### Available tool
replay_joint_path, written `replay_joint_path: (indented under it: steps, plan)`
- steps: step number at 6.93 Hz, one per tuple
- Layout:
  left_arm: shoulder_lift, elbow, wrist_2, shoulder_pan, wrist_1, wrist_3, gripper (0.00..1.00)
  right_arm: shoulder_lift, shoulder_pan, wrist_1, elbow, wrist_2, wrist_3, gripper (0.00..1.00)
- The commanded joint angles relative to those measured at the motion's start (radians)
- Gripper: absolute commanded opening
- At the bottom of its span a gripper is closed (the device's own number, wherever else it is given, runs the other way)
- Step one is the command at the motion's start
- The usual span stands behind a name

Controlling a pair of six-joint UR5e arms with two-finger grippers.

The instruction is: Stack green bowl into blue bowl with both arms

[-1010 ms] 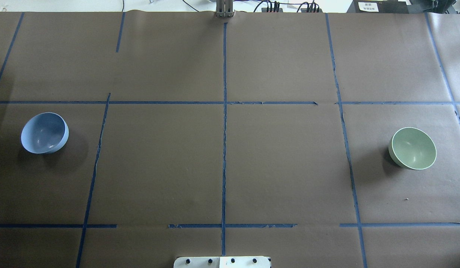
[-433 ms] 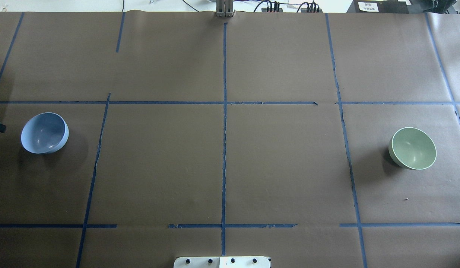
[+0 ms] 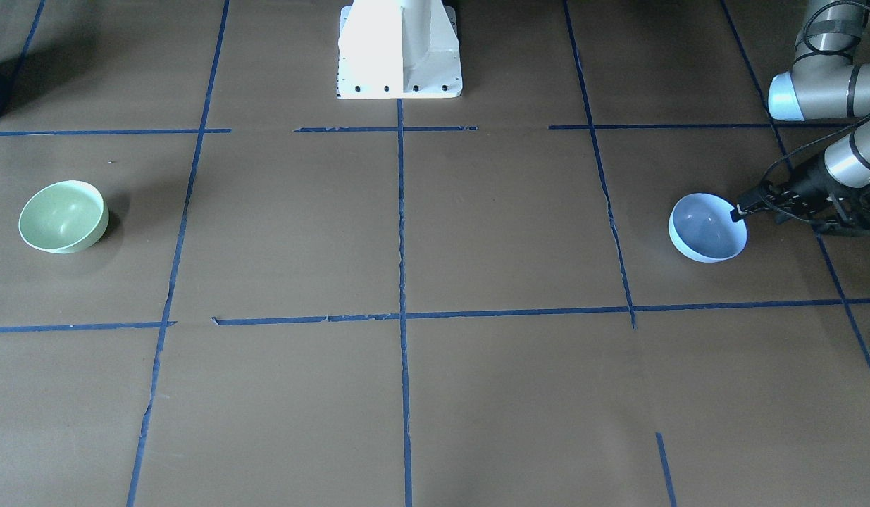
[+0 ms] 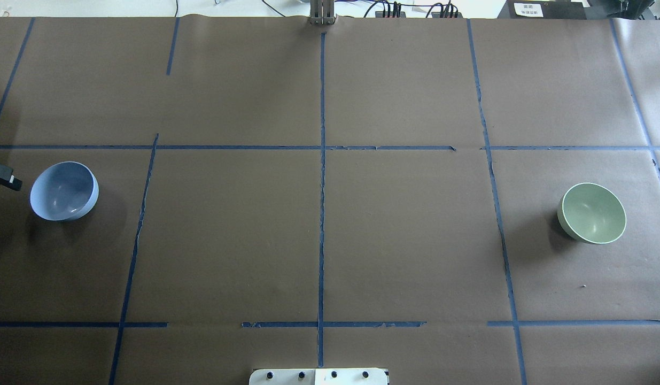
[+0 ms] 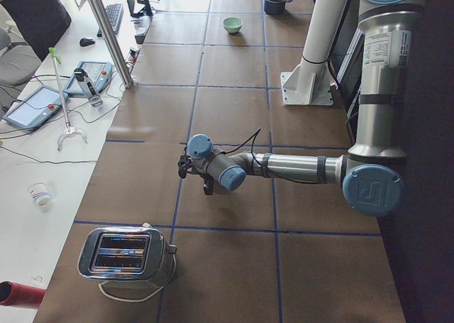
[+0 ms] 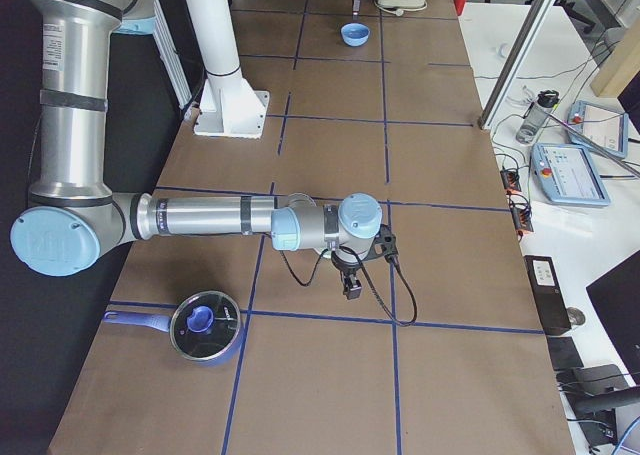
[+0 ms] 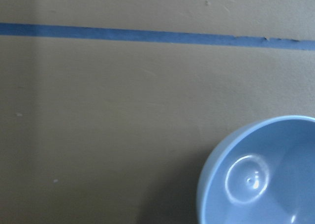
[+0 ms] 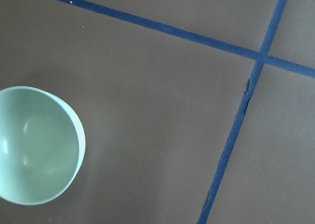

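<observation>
The blue bowl point(image 4: 64, 191) stands upright at the table's left; it also shows in the front view point(image 3: 708, 227) and in the left wrist view point(image 7: 266, 179). The green bowl point(image 4: 592, 213) stands upright at the far right, and shows in the front view point(image 3: 63, 216) and the right wrist view point(image 8: 37, 145). My left gripper point(image 3: 740, 209) hangs just beside the blue bowl's outer rim; only its tip point(image 4: 5, 179) shows overhead, and it is open. My right gripper point(image 6: 352, 280) shows in the right side view and at the top edge of the left side view, near the green bowl, open.
The white pedestal point(image 3: 399, 49) stands at the robot's middle edge. A toaster point(image 5: 124, 255) sits on the table's left end and a lidded pot point(image 6: 205, 325) on the right end. Blue tape lines point(image 4: 322, 160) cross the brown table cover between the bowls.
My left gripper's tip has come into the overhead view from the left edge and moved right toward the blue bowl. Neither bowl has moved.
</observation>
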Motion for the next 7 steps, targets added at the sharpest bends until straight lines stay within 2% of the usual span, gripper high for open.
replay_joint_path:
  steps: [1, 2, 3, 4, 6, 7]
  plan:
    - [-0.036, 0.039, 0.000, 0.031, -0.005, -0.005, 0.50, 0.003, -0.004, 0.000, -0.009, 0.000, 0.000, 1.00]
    - [-0.036, 0.043, 0.000, 0.030, -0.005, -0.003, 0.13, 0.003, -0.006, 0.000, -0.018, 0.000, 0.000, 1.00]
    - [-0.036, 0.043, -0.002, 0.031, -0.005, -0.003, 0.01, 0.003, -0.006, 0.000, -0.022, 0.003, 0.000, 1.00]
    - [-0.036, 0.032, -0.002, 0.031, -0.005, -0.015, 0.00, 0.003, -0.006, 0.000, -0.025, 0.003, 0.002, 1.00]
    - [-0.065, -0.127, -0.004, 0.033, 0.002, -0.211, 0.00, 0.004, -0.006, 0.000, -0.042, 0.006, 0.002, 1.00]
    - [-0.142, -0.185, 0.009, 0.106, 0.008, -0.350, 0.00, 0.004, -0.006, 0.000, -0.042, 0.011, 0.000, 1.00]
